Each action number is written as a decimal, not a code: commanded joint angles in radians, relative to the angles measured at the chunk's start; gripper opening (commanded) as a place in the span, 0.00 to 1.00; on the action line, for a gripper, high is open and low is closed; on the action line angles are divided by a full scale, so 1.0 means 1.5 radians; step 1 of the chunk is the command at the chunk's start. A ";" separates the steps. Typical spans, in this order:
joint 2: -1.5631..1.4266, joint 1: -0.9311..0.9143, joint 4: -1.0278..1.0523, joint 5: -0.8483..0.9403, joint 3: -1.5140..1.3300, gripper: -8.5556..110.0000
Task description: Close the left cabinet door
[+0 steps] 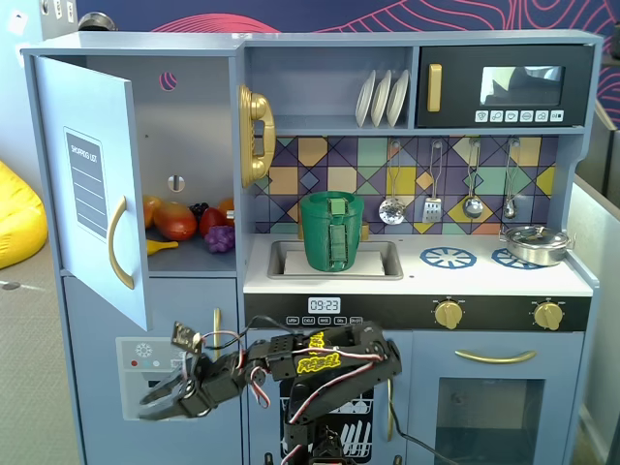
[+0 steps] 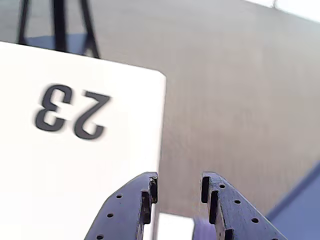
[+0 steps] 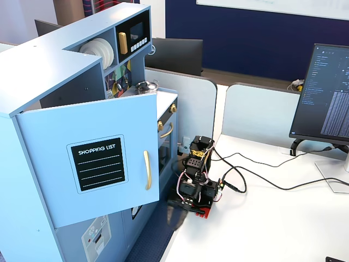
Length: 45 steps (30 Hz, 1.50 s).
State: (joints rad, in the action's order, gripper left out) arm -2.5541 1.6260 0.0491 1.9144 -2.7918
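The left cabinet door (image 1: 92, 184), light blue with a dark "SHOPPING LIST" chalkboard and a curved gold handle (image 1: 118, 242), stands swung wide open at the kitchen's upper left. It also shows in the other fixed view (image 3: 92, 164), facing the camera. My gripper (image 1: 147, 402) hangs low in front of the kitchen, below the door's bottom edge and clear of it. It points left. In the wrist view my gripper (image 2: 179, 182) is open and empty, with only floor between the jaws. The door is out of the wrist view.
Toy fruit (image 1: 184, 223) lies inside the open cabinet. The blue dispenser door (image 1: 145, 373) is behind my gripper. A white panel marked "23" (image 2: 70, 110) is below left in the wrist view. A monitor (image 3: 327, 93) and cables stand on the white desk (image 3: 272, 218).
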 commanded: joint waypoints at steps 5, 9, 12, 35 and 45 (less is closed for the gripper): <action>0.139 0.097 -0.109 0.083 0.149 0.07; 0.233 0.116 -0.111 0.122 0.279 0.07; 0.311 0.110 -0.099 0.142 0.398 0.07; 0.347 -0.180 0.030 0.226 0.597 0.07; 0.326 -0.410 0.003 0.241 0.605 0.07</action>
State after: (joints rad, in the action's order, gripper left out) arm -2.0003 1.1490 0.0905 2.2626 -1.9267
